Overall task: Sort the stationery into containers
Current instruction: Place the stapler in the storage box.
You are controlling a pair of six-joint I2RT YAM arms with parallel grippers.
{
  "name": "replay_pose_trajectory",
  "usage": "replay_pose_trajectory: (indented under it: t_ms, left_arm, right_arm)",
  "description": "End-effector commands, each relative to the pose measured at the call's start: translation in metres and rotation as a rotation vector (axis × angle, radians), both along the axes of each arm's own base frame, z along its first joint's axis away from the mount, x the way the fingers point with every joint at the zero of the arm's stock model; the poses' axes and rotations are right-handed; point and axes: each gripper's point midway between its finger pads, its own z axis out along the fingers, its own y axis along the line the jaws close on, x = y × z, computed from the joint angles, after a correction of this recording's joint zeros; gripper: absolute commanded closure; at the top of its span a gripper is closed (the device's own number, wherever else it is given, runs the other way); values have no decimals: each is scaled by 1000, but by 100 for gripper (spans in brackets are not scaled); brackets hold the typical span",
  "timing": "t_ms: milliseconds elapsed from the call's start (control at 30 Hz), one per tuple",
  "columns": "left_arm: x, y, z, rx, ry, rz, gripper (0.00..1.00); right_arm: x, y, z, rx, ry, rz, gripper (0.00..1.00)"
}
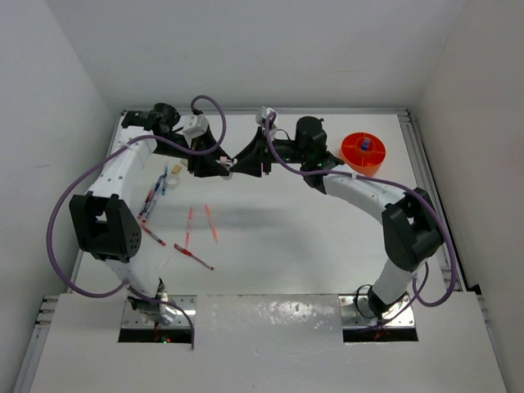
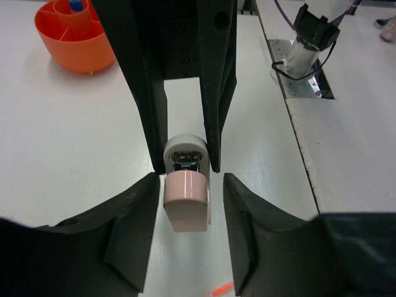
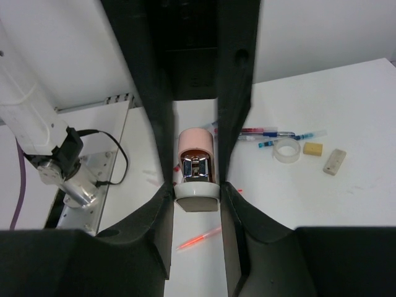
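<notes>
On the left of the table (image 1: pixel 286 246), by the top view:

- Blue-and-white pens (image 1: pixel 152 198): a loose cluster lying close under the left arm (image 1: pixel 123 176).
- Clear tape roll (image 3: pixel 288 150): flat on the table, just beside the pens, as the right wrist view showed.
- Beige block (image 3: pixel 313 148): next to the roll.
- Greyer block (image 3: pixel 334 162): just beyond the beige one, not touching it.
- Thin red pens (image 1: pixel 211 223): scattered nearer the middle, each lying apart from the others at its own angle.

At the far middle:

- The two claws stood tip to tip.
- Left claw (image 2: pixel 189 185): open. Its fingers (image 2: pixel 133 229) flanked the pink end of the piece, with a slim gap on either side.
- Pink-capped white piece (image 2: pixel 185 207): a small rounded item with a metal part showing in its white body. It was held above the table between the two claws.
- Right claw (image 3: pixel 197 189): closed on the white end of that piece, both fingers (image 3: pixel 158 235) pressed against its sides.

At the far right:

- Orange tub (image 1: pixel 364 160): round, with inner dividers, standing near the table's far right corner, well apart from the claws.
- Blue-capped white bottle (image 1: pixel 366 145): upright inside the tub, in a compartment near its middle. The views did not settle exactly which one.
</notes>
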Motion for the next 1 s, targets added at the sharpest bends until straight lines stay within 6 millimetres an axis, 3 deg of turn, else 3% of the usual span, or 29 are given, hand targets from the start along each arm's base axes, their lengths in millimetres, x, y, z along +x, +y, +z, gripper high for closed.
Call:
replay_pose_trajectory:
  t_ms: [0, 233, 300, 367, 500, 567, 600, 800, 833, 900, 933, 967]
  left_arm:
    - [0, -7, 22, -90, -84, -30, 54]
    - [-1, -6, 17, -68, -79, -26, 19]
    - [-2, -5, 15, -57, -83, -24, 0]
    - [-2, -3, 15, -53, -86, -18, 0]
    - [4, 7, 20, -57, -95, 16, 0]
    - [9, 17, 20, -45, -74, 54, 0]
    - [15, 20, 20, -34, -79, 69, 0]
    - [28, 43, -1, 34, 14, 192, 0]
    - [31, 47, -10, 82, 126, 256, 0]
    - [62, 54, -18, 133, 137, 415, 0]
    - [81, 72, -36, 220, 263, 633, 0]
    - [93, 82, -40, 243, 244, 726, 0]
  right_arm:
    - [-12, 0, 27, 41, -76, 28, 100]
    - [-5, -4, 26, 41, -76, -4, 100]
    - [2, -9, 24, 38, -69, -39, 100]
    - [8, -14, 25, 39, -76, -75, 100]
    - [36, -44, 6, -30, -48, -233, 100]
    - [54, -72, -2, -73, -54, -327, 100]
    - [64, -96, -5, -98, -39, -406, 100]
    - [93, -191, -34, -250, 0, -722, 100]
    - [98, -204, -36, -276, -18, -771, 100]
    - [115, -246, -47, -336, -13, -929, 100]
    - [125, -265, -52, -373, -20, -1007, 100]
    - [129, -277, -58, -394, -5, -1044, 100]
